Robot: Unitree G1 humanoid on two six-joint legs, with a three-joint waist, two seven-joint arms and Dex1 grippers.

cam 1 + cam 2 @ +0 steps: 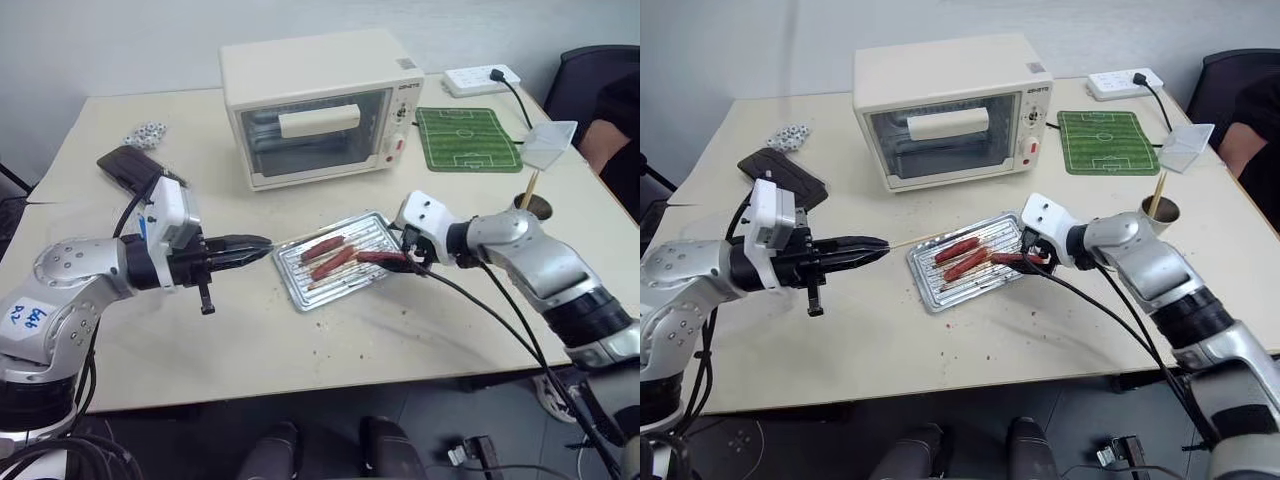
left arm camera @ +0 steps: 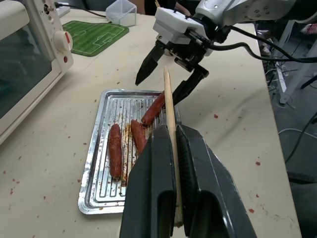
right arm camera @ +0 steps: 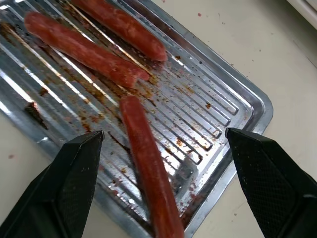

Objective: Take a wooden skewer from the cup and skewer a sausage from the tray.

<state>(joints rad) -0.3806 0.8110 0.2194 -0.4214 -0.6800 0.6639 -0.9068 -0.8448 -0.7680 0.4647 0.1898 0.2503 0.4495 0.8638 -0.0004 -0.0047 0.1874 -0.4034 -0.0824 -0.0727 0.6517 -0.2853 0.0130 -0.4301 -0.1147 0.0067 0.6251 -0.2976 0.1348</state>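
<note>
My left gripper (image 1: 262, 243) is shut on a wooden skewer (image 2: 168, 114), held level, its tip pointing at the tray (image 1: 300, 292) from the left. The tray lies in front of the oven and holds three sausages. The slim sausage (image 3: 143, 153) lies at the tray's right end, one end toward the rim. My right gripper (image 3: 163, 136) hangs open just above it, one finger on each side and neither touching. Two shorter sausages (image 1: 328, 254) lie side by side in the tray's middle. The cup (image 1: 1160, 211) stands at the right behind my right arm, with a skewer (image 1: 1158, 190) upright in it.
A cream toaster oven (image 1: 315, 105) stands behind the tray. At the back right are a green football-pitch mat (image 1: 465, 138), a clear plastic container (image 1: 548, 143) and a power strip (image 1: 483, 78). A dark flat object (image 1: 130, 165) lies at the left. A person (image 1: 610, 140) sits at the far right.
</note>
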